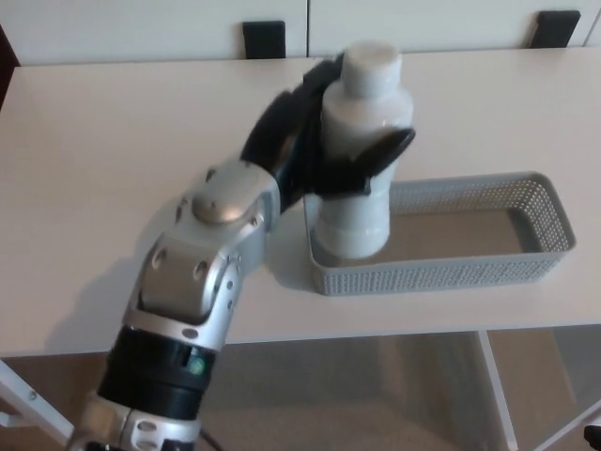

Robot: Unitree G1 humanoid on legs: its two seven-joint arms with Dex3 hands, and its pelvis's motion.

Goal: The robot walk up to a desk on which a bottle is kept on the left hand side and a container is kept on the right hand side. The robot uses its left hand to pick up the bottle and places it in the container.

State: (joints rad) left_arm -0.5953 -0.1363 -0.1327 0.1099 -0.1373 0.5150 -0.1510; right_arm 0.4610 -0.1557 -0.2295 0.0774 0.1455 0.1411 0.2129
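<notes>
You've got a plain white bottle [360,160] in the black left hand [315,150], silver forearm [202,272] behind; the container [441,272] is grey with a fine perforated mesh, on a pale cream desk [113,169].

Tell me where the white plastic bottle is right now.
Head view, centre: the white plastic bottle stands upright at the left end of the grey perforated basket, gripped by the left hand.
</notes>
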